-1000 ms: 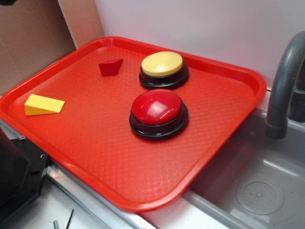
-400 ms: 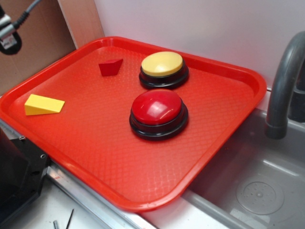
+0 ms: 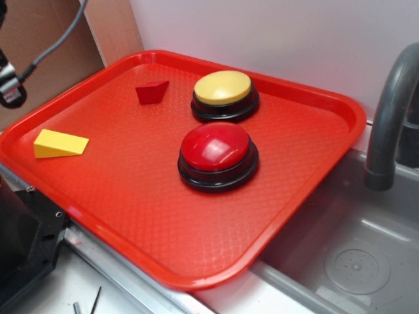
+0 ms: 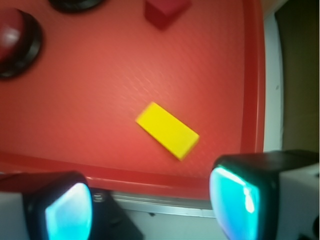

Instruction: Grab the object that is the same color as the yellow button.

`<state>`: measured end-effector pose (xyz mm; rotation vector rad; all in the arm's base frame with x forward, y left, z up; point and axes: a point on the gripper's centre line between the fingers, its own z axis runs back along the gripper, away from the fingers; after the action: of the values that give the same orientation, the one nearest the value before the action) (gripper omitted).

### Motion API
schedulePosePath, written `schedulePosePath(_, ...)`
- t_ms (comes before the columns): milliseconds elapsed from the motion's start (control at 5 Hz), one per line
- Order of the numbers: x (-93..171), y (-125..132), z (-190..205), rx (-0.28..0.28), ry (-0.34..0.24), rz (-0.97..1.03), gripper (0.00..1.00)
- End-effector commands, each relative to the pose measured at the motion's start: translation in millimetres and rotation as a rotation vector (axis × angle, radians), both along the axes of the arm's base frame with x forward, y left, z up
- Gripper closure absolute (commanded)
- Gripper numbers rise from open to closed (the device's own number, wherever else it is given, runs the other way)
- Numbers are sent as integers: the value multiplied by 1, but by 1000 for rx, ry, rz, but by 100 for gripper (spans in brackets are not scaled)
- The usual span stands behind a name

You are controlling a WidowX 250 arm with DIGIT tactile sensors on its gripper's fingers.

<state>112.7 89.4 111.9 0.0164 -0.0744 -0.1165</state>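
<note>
The object, a small yellow wedge block, lies flat near the left corner of the red tray. The yellow button stands on its black base at the tray's back. In the wrist view the yellow wedge lies on the tray just beyond my gripper. The gripper is open above the tray's near rim, its two fingers wide apart with nothing between them. In the exterior view only a bit of my arm with a cable shows at the left edge, above and left of the wedge.
A red button sits mid-tray and a dark-red wedge lies left of the yellow button. A grey sink and faucet stand to the right. Cardboard stands behind the tray on the left.
My arm has come down along the left edge of the exterior view, with its cable now trailing in. The blocks and buttons have not moved.
</note>
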Motion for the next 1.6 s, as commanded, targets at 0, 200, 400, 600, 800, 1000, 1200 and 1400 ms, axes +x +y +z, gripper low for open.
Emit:
schedulePosePath(0, 11, 32, -32, 61, 33, -105, 0)
schedulePosePath(200, 16, 30, -43, 39, 11, -162, 0)
schedulePosePath(400, 23, 26, -45, 65, -72, -295, 0)
schedulePosePath(600, 23, 26, -45, 65, -72, -295, 0)
schedulePosePath(800, 23, 26, -45, 65, -72, -295, 0)
schedulePosePath(1000, 23, 26, -45, 65, -72, -295, 0)
schedulePosePath(1200, 25, 16, -56, 55, 3, -478, 0)
schedulePosePath(1400, 23, 12, -64, 76, -7, -556, 0)
